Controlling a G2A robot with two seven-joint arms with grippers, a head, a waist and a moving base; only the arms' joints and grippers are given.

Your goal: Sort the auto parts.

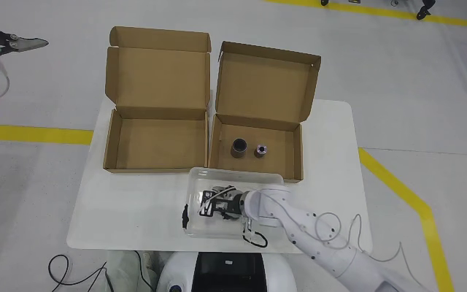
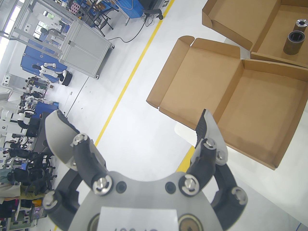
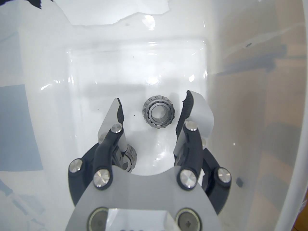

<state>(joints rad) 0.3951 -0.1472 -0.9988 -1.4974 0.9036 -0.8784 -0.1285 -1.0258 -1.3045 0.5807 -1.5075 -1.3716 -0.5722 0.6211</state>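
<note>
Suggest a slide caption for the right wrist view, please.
Right gripper, jaws open, flanking a roller bearing inside the clear plastic bin.

The top view looks straight down on the clear rectangular plastic bin (image 1: 233, 172). The right wrist view sits close inside it. The left wrist view shares the open brown cardboard boxes (image 2: 259, 111) beyond it.

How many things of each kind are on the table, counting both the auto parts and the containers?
Roller bearings: 2
Metal cylinders: 2
Cardboard boxes: 2
Clear bin: 1
Total: 7 (4 parts, 3 containers)
</note>
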